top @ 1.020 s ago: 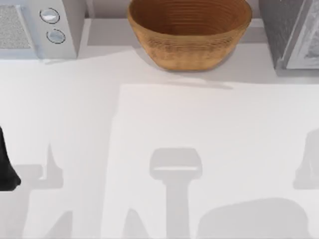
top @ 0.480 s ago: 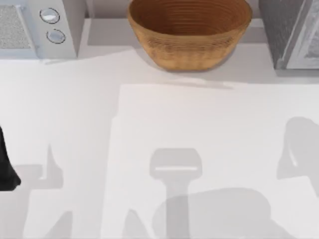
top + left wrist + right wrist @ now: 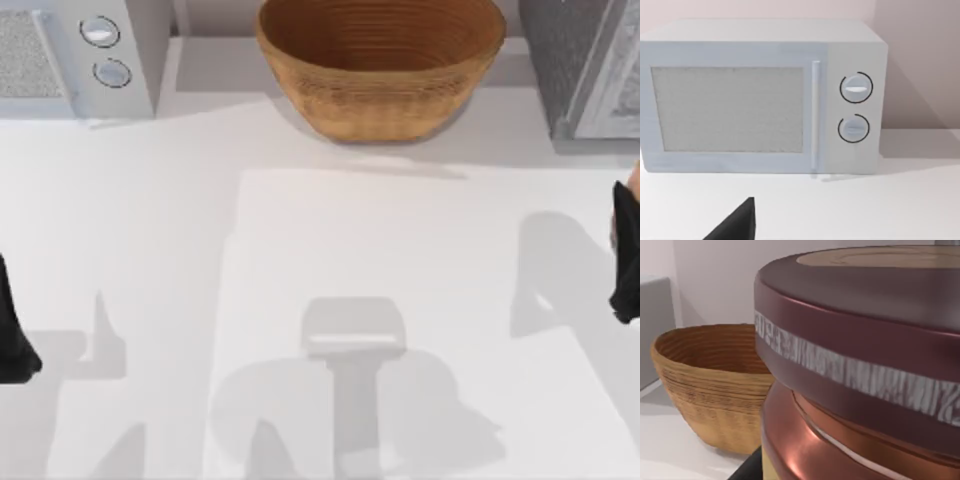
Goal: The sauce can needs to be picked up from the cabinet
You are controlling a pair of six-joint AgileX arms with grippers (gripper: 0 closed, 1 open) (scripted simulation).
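The sauce can looms very close in the right wrist view, with a maroon side, a pale striped band and a coppery lower rim. It sits in my right gripper, which reaches in over the table's right edge in the top view, below the grey cabinet. A dark fingertip shows beside the can. My left gripper is parked at the table's left edge.
A big tan woven basket stands at the back middle and also appears behind the can as the basket. A white microwave sits at the back left, facing the left wrist camera as the microwave.
My right arm has come into the top view at the right edge. Its shadow has slid leftward across the table. The left arm has not moved.
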